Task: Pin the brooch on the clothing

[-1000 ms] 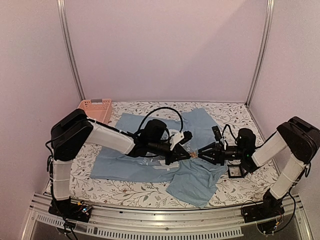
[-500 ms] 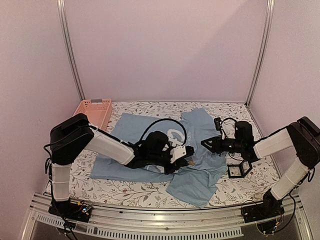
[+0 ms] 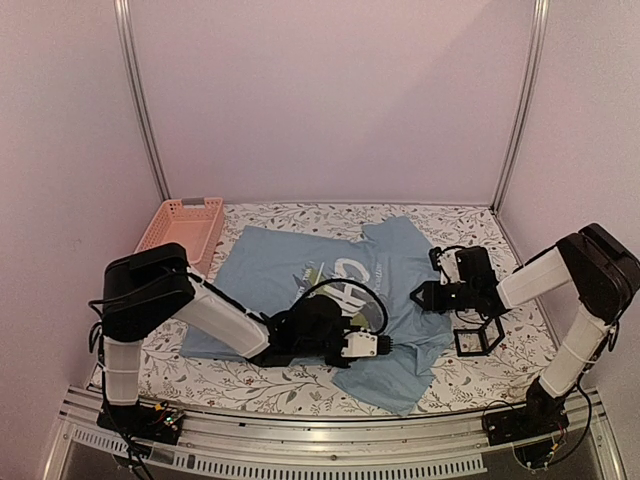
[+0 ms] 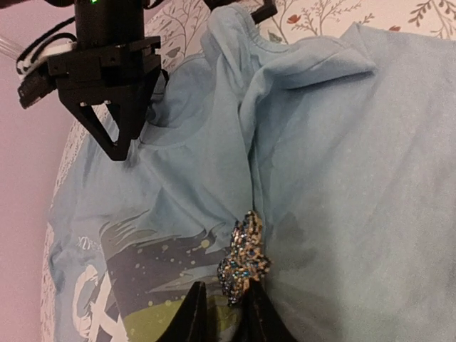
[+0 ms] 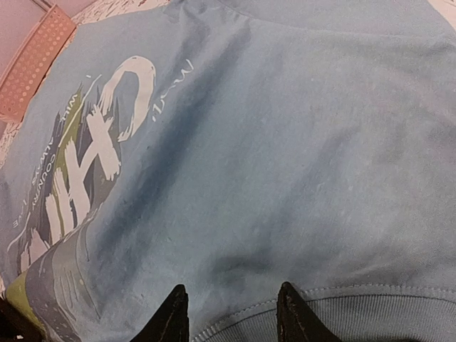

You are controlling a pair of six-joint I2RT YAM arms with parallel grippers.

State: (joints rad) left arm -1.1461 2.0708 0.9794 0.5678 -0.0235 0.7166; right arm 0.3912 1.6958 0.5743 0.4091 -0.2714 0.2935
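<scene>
Down at 5 o'clock on the light blue CHINA-print T-shirt [image 3: 262, 262], left gripper [image 4: 224, 317] is narrow, tips parting at the tiny pale-gold glittery brooch [image 4: 244, 258] against a fold. Vs 1 s ago: right gripper [image 5: 231, 317] backed off to 3 o'clock, open & empty, and the shirt dropped flatter (pinning prob nearly done imo). Small black open-frame box [image 3: 466, 342] sits by the right arm, pink plastic basket [image 3: 185, 220] at 10 o'clock, nothing blocking.

Glittery gold-and-blue brooch [image 4: 244, 258] lying against a fold of light blue printed T-shirt [image 3: 265, 265], partly rumpled
</scene>
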